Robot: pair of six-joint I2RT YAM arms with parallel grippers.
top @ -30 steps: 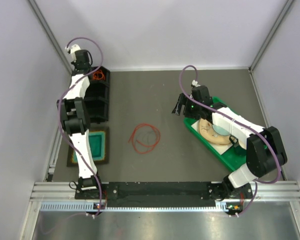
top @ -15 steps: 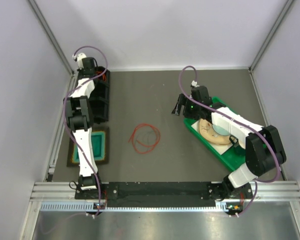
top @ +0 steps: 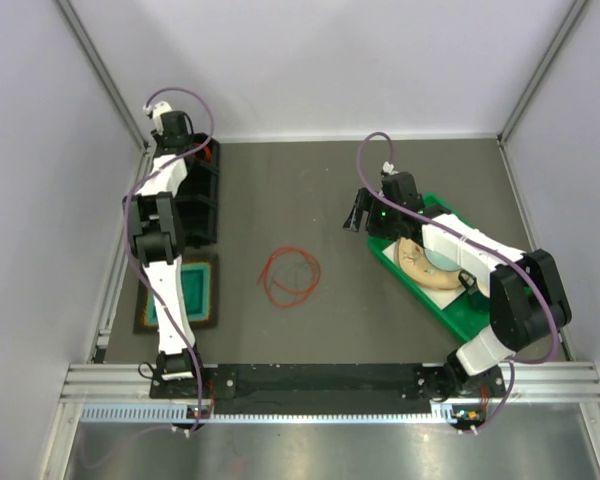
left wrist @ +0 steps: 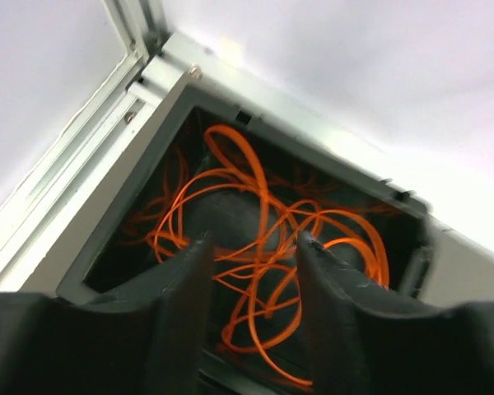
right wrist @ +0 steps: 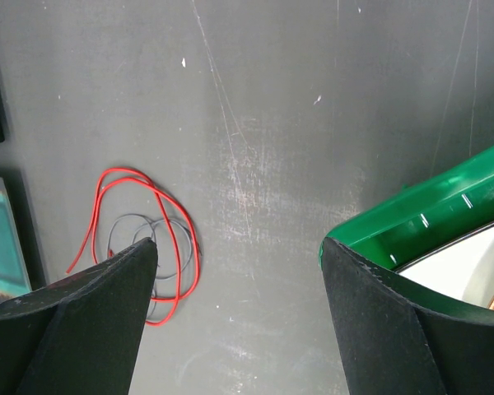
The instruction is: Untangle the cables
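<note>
step: picking from the pile. The left arm was stretched to the far-left corner, with the left fingers (left wrist: 177,304) spread above the orange tangle (left wrist: 263,214) in the end compartment of the bin (top: 208,208). They gripped nothing.
right: the right fingers (right wrist: 82,329) were wide apart and empty, hovering over bare desk (top: 310,190) just beside the green tray (right wrist: 412,218).
cables: most were knotted in that bin compartment. One red loop (right wrist: 194,251) lay mid-desk, overlapped by a thin dark cable (right wrist: 140,218) and well apart from both arms.
progress: early, by my read. The bin pile was one knot and the desk pair was not yet separated.
next: descend, pinch a single strand high on the pile, and lift slowly. Several strands crossed under the fingers, so a double grab looked likely.
surface: dark grey, matte, lightly scratched. A teal pad (top: 195,290) sat near the left edge, below the bin.
room: white panels on three sides, aluminium posts in the corners, and a rail along the near edge.
</note>
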